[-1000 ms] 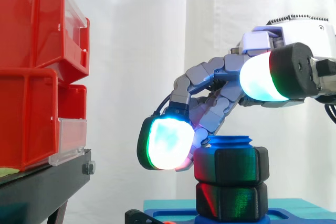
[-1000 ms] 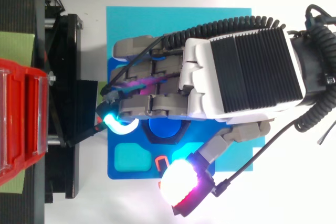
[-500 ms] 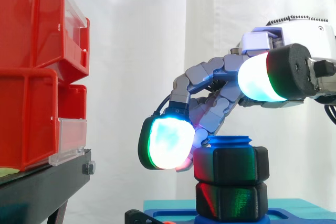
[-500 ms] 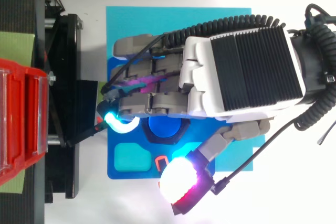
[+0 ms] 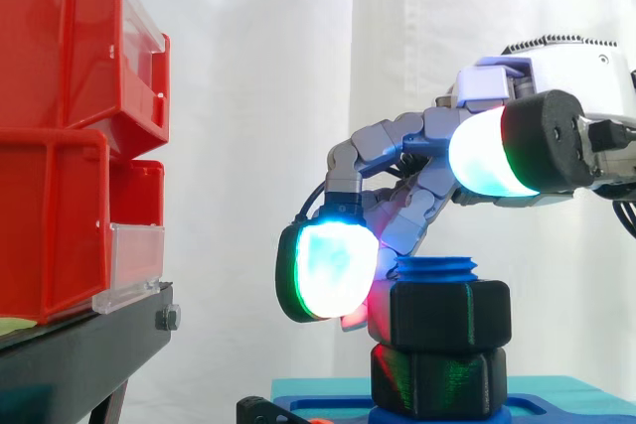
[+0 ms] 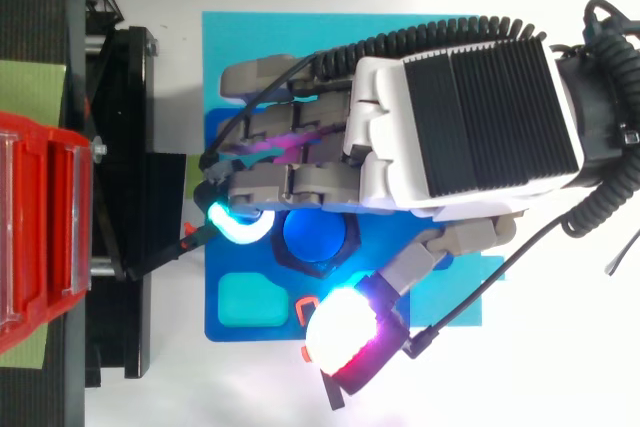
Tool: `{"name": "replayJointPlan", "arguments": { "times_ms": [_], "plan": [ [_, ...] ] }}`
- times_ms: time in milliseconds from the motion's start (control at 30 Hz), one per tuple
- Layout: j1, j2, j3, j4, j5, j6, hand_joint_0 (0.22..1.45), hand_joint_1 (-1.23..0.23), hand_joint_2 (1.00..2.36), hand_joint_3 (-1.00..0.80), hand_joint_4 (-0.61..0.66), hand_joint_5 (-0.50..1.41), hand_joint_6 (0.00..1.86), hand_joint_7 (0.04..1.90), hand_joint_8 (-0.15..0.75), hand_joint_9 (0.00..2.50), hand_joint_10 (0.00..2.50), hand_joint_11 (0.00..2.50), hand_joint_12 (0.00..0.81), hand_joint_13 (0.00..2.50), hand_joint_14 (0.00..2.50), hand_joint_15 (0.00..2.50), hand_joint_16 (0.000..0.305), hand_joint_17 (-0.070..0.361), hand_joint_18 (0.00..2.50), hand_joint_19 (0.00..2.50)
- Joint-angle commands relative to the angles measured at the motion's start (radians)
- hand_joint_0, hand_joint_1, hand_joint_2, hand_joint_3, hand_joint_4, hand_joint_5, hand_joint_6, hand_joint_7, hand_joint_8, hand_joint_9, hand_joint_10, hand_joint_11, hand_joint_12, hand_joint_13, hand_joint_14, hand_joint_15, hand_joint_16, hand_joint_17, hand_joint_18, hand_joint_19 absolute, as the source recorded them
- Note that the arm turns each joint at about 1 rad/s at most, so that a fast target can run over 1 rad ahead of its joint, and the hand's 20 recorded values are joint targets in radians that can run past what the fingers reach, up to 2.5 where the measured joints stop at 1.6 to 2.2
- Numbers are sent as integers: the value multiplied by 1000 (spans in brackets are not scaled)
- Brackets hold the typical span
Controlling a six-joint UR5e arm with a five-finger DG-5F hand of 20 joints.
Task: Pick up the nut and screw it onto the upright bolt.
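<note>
A black nut (image 5: 449, 315) sits on the upright blue bolt (image 5: 435, 267), above a second black nut (image 5: 437, 382) at the bolt's foot. From above, the bolt's blue top (image 6: 310, 234) shows just beside my fingers. My hand (image 6: 460, 127) reaches in from the right over the bolt. Its fingers curl down round the far and left sides of the upper nut, with a glowing fingertip (image 5: 333, 270) close against the nut's left side. The thumb (image 6: 345, 332) is held higher, on the near side and apart from the nut.
The bolt stands on a blue base plate (image 6: 230, 332) lying on a cyan mat (image 6: 250, 37). Red bins (image 5: 60, 146) on a black stand (image 5: 79, 354) are to the left, a short gap from my fingertips.
The hand has shifted slightly and its fingertips have swung closer to the bolt. The upper nut has turned a little on the bolt.
</note>
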Motion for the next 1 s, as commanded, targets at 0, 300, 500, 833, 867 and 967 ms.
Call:
{"name": "replayJointPlan", "arguments": {
  "times_ms": [0, 300, 500, 833, 867, 967],
  "plan": [
    [-4, 0, 0, 1, -1, 0, 518, -261, 1000, -500, 247, -73, 503, 1178, 296, 940, 0, 0, 283, 660, 0, 0, 28, 62, 334, 0],
    [-24, 0, 0, 12, -21, -3, 522, -274, 1000, -500, 226, -52, 501, 1322, 302, 963, 0, 0, 279, 676, 0, 0, 27, 61, 346, 0],
    [-40, 0, 0, 13, -41, -3, 525, -290, 1000, -500, 234, -40, 539, 1338, 314, 1008, 0, 0, 273, 703, 0, 0, 26, 59, 381, 0],
    [-64, 1, 0, 13, -65, -3, 531, -306, 1000, -500, 240, -43, 697, 1038, 316, 1082, 0, 18, 267, 744, 0, 0, 25, 56, 423, 0],
    [-67, 0, 0, 10, -65, -3, 532, -309, 1000, -500, 236, -43, 704, 1027, 318, 1086, 0, 14, 267, 749, 0, 0, 24, 55, 429, 0],
    [-72, 1, 0, 7, -72, -3, 536, -314, 1000, -500, 234, -41, 746, 946, 321, 1105, 0, 17, 262, 777, 0, 0, 24, 53, 459, 0]
  ]
}}
